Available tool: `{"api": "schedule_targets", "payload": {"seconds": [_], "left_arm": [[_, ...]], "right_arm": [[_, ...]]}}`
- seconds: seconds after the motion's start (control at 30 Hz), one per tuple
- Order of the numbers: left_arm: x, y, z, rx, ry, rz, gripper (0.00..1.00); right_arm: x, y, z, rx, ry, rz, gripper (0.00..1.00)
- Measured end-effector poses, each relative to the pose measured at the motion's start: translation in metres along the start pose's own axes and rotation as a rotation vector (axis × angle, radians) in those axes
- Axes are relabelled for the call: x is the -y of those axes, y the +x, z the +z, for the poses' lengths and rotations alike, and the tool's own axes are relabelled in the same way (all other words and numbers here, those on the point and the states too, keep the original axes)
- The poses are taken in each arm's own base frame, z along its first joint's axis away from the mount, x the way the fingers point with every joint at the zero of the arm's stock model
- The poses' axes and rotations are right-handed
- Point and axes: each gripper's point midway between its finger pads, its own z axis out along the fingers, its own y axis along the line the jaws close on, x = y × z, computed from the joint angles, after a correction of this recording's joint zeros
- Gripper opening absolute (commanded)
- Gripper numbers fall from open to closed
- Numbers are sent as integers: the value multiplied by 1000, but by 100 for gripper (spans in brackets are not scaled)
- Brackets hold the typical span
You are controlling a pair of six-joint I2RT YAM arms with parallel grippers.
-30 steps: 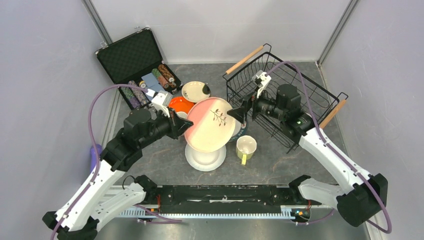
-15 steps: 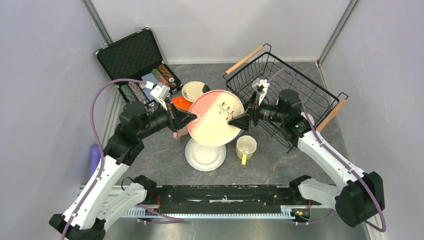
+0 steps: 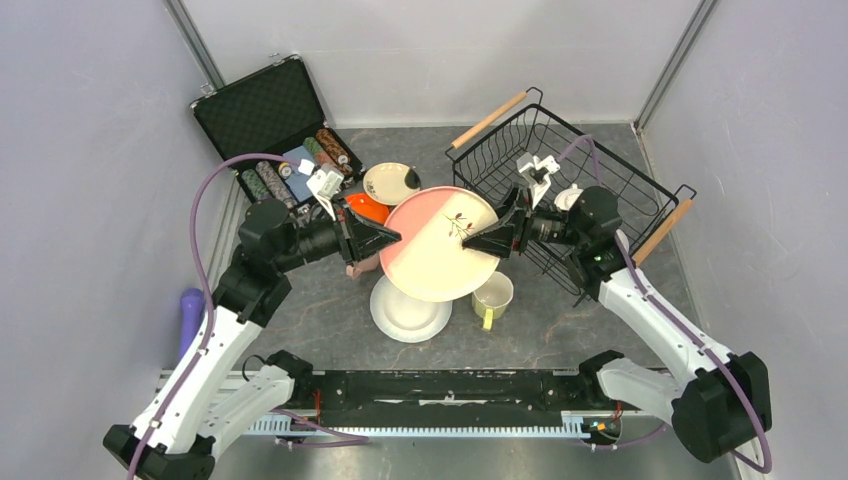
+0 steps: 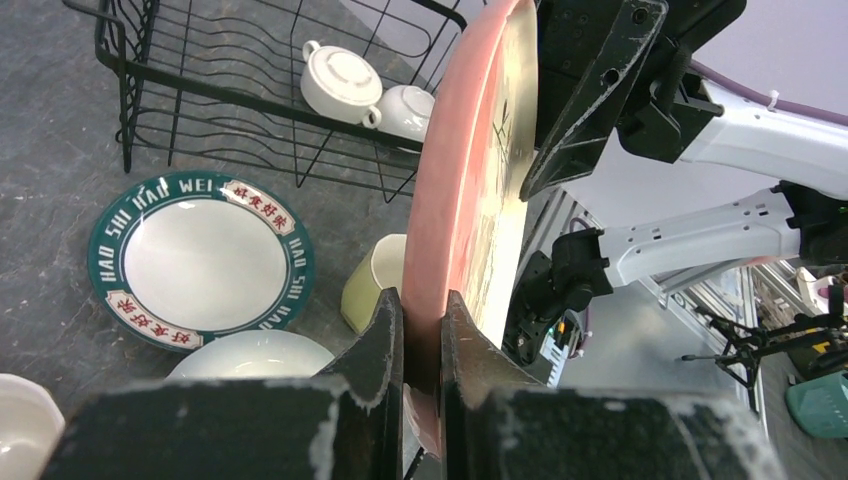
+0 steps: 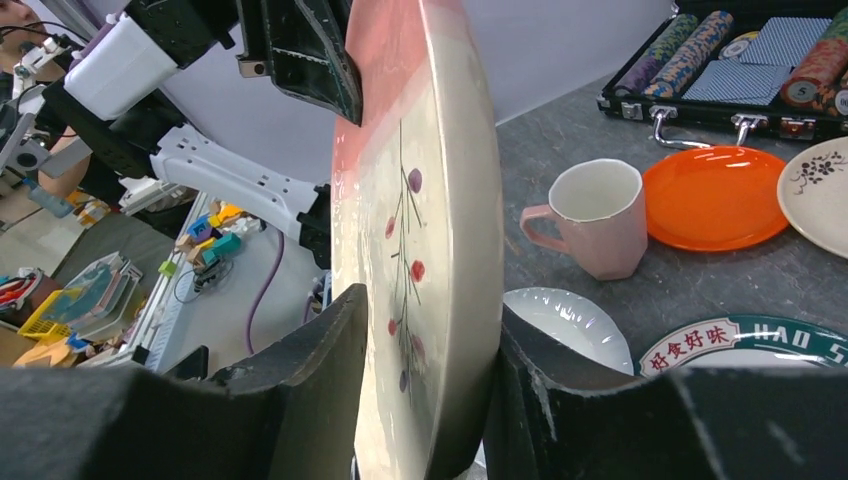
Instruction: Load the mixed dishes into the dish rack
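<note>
**Pink-cream plate held face up between both claws, short of the rack**

Finding 1, position. The pink-cream plate (image 3: 435,245) is off the table, held tilted but face up in the air between my two claws. Below it lie a white plate (image 3: 408,315) and a yellow-green mug (image 3: 492,296). The dish rack (image 3: 640,195) stands just behind my right claw (image 3: 487,243).

Finding 2, grip. My left claw (image 4: 422,330) is pinched hard on the plate's rim, one finger on each face. My right claw sits astride the opposite rim with a finger close along each face. I cannot tell whether those fingers are pressing yet.

Finding 3, handling. I judge this to be glazed ceramic: rigid, fairly heavy for a rim pinch, slick under the pads and liable to chip or shatter if dropped. It is wide, so a hold at one rim leaves a long lever and the plate may swing or slip in the pinch.

Finding 4, where to hold. The rim is the only purchase; the fingers should reach well past the lip onto the flatter part. Neither claw should let go until the other has firm hold.
</note>
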Motion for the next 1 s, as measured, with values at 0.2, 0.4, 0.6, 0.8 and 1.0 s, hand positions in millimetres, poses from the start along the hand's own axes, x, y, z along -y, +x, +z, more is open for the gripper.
{"api": "schedule_targets", "payload": {"seconds": [0.2, 0.4, 0.6, 0.8, 1.0], "left_arm": [[2, -5, -2, 11, 27, 3, 2], [7, -9, -4, 19, 61, 2, 2], [10, -13, -4, 29, 89, 22, 3], [7, -16, 0, 28, 94, 11, 69], [0, -26, 0, 63, 48, 17, 91]], "right_arm": [[-9, -9, -8, 17, -16, 3, 44], [-18, -15, -11, 26, -40, 13, 27], [-19, -17, -12, 52, -37, 102, 0], [-15, -15, -13, 52, -21, 107, 0], [7, -11, -19, 26, 84, 125, 0]]}}
